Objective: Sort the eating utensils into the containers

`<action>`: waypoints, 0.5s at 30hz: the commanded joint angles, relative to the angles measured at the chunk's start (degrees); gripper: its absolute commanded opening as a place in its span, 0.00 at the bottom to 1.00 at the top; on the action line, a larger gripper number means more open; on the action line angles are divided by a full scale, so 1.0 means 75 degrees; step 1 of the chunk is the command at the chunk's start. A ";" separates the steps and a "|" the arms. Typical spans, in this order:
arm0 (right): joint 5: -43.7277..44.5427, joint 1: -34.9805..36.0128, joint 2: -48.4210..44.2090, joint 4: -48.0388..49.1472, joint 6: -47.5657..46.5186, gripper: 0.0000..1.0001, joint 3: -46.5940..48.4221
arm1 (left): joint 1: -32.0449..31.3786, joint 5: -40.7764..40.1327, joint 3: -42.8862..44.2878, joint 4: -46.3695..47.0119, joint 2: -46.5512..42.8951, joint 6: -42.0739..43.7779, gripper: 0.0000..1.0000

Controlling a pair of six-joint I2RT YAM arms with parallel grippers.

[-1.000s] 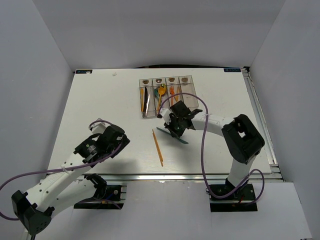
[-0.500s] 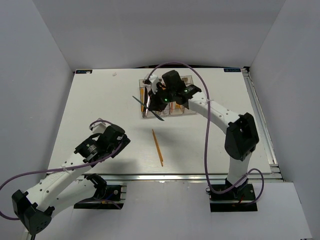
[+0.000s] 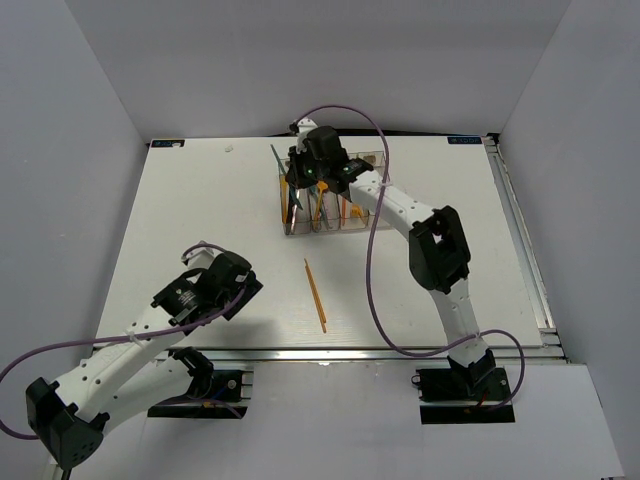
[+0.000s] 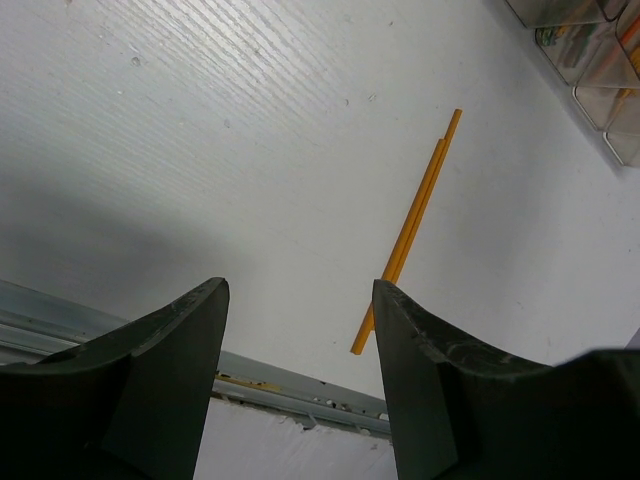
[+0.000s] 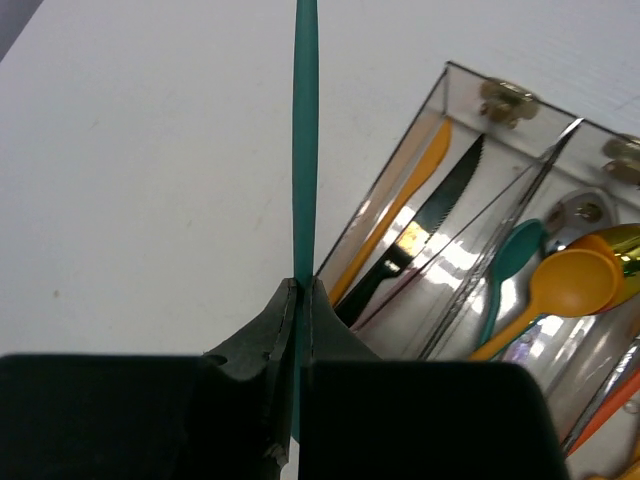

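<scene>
My right gripper (image 3: 296, 183) is shut on a thin teal utensil (image 3: 277, 158) and holds it above the left end of the row of clear containers (image 3: 302, 228). In the right wrist view the teal utensil (image 5: 304, 130) runs straight up from the closed gripper (image 5: 302, 285), edge-on, beside the leftmost bin (image 5: 470, 85). That bin holds an orange knife (image 5: 400, 215) and a black knife (image 5: 430, 225). The bin beside it holds a teal spoon (image 5: 510, 265) and an orange spoon (image 5: 565, 285). My left gripper (image 3: 236, 290) is open and empty, low over the near left of the table.
A pair of orange sticks (image 3: 316, 295) lies on the table between the arms, also in the left wrist view (image 4: 410, 225) just beyond the open left gripper (image 4: 298, 290). The table's metal front rail (image 4: 280, 395) runs below it. The bins' corner shows at the top right (image 4: 590, 50).
My right gripper has carried the teal utensil from the table's middle up to the far left end of the containers. The left arm has barely moved.
</scene>
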 commanded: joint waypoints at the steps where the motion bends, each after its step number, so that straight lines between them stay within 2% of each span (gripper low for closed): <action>1: 0.0637 -0.0149 0.0202 0.1075 0.0282 0.00 0.0355 | 0.0026 0.0045 -0.0011 0.0052 -0.0018 -0.0129 0.70; 7: 0.0837 -0.0173 0.0589 0.1522 -0.0046 0.00 0.0144 | 0.0026 0.0115 0.0059 0.0099 0.0227 -0.0106 0.70; 15: 0.0368 -0.0173 0.0554 0.1932 -0.0117 0.17 -0.0114 | 0.0026 0.0384 0.0071 0.0403 0.0696 -0.0059 0.70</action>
